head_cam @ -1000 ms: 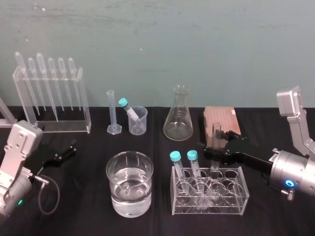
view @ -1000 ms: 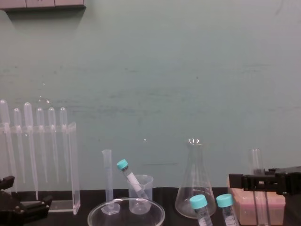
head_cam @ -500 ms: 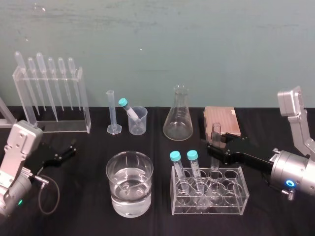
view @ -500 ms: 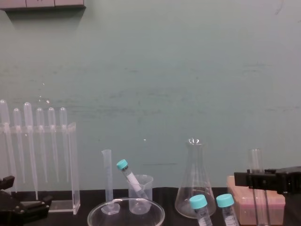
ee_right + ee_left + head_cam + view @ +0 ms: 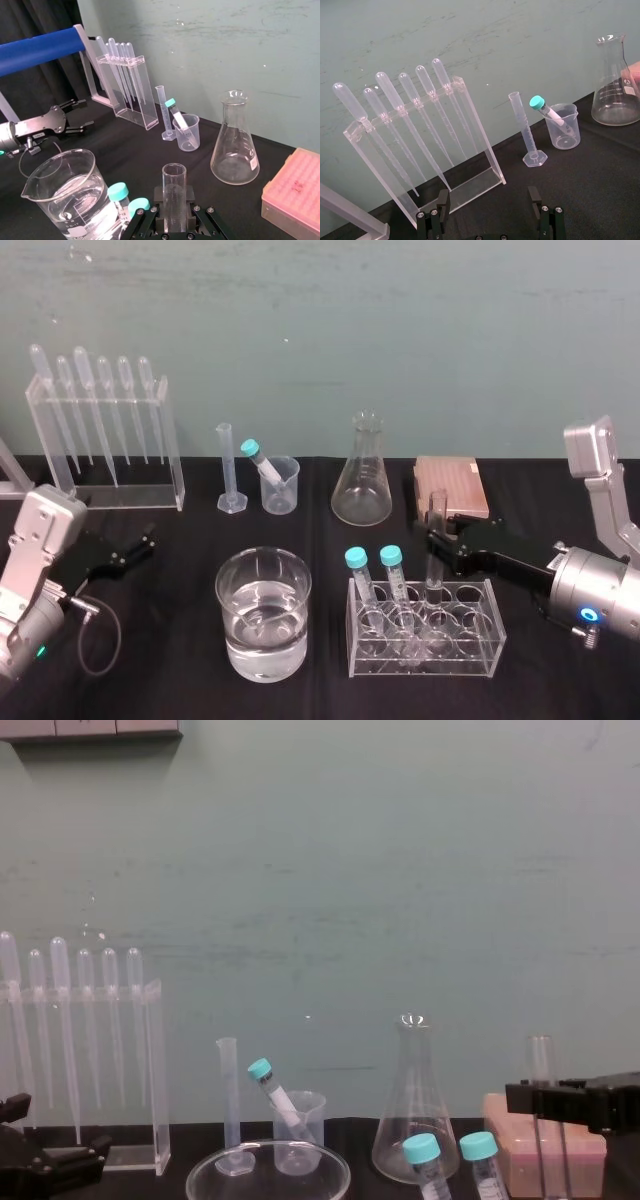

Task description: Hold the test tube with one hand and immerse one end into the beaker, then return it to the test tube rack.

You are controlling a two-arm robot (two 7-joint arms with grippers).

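Alt text: you are looking at a black tabletop [image 5: 170,680] with the clear test tube rack [image 5: 480,640] at about 5 o'clock from its middle and the water-filled beaker [image 5: 263,640] at 9 o'clock from the rack, near it but not touching. The test tube [image 5: 437,508] stands upright in a back-row hole of the rack, at 3 o'clock from two teal-capped tubes [image 5: 357,560]. The right gripper [image 5: 440,543] reaches in from 3 o'clock and meets the test tube below its open mouth. In the right wrist view its fingers [image 5: 158,197] sit one on each side of the glass and appear clamped on it, though the contact is hard to confirm from that angle. The test tube is in the rack, not in the beaker, so you are at one end of the task: either lifting out for the dip or setting it back. The left gripper [image 5: 140,545] rests parked at 9 o'clock on the tabletop, its fingers [image 5: 441,207] wide apart and holding nothing.
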